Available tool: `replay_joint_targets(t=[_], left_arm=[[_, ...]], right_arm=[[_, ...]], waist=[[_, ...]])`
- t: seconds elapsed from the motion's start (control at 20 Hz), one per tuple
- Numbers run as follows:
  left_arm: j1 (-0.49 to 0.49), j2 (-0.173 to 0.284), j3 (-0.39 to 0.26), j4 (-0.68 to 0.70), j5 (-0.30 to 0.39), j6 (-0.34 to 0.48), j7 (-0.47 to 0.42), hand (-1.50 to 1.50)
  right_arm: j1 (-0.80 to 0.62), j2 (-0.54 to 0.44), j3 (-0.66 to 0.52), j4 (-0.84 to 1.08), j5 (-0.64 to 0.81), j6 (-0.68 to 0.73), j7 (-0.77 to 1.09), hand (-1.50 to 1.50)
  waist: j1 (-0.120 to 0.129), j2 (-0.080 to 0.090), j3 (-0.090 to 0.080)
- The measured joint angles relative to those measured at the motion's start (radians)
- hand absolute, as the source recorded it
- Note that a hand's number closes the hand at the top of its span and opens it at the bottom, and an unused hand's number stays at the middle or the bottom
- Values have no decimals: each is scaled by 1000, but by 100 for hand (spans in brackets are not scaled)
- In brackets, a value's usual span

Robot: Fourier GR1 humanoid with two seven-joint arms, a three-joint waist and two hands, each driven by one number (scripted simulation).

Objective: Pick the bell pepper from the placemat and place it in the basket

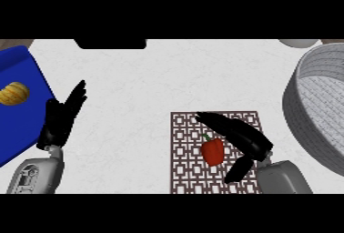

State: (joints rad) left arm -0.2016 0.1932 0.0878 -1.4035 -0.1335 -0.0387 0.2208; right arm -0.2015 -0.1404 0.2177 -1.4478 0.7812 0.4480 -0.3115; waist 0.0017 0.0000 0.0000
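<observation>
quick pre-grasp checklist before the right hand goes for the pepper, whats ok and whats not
1. Bell pepper lies on the placemat: ok.
2. Right robot hand is beside the pepper, fingers straight, thumb below: ok, open.
3. Fingers closed round the pepper: not ok, not yet.
4. Whether the hand touches the pepper: cannot tell.
5. Basket stands to the right of the placemat, inside showing no contents: ok.
6. Left robot hand rests open near the blue tray, away from the pepper: ok.

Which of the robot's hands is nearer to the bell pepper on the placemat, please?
Right. The right hand is open just beside the bell pepper, over the placemat; the left hand rests open far off, near the blue tray.
</observation>
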Motion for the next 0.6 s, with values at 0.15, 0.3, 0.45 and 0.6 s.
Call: replay_joint_targets(t=[0.15, 0.3, 0.45, 0.6], left_arm=[[-16, -5, 4, 4, -2, -1, 16, 0], [-25, -2, 16, 21, -3, -4, 10, 0], [-11, -9, 9, -22, -4, -7, 40, 0], [-32, 2, 26, -1, 2, -18, 35, 0]], right_arm=[[22, 8, 10, 10, 18, -17, -16, -150], [15, 24, 8, 11, 22, -11, -6, -150], [8, 42, 17, 70, 49, -55, -31, -150], [-2, 37, 15, 84, 63, -53, -42, 150]], waist=[[-1, 0, 0], [-2, 0, 0], [0, 0, 0], [-1, 0, 0]])
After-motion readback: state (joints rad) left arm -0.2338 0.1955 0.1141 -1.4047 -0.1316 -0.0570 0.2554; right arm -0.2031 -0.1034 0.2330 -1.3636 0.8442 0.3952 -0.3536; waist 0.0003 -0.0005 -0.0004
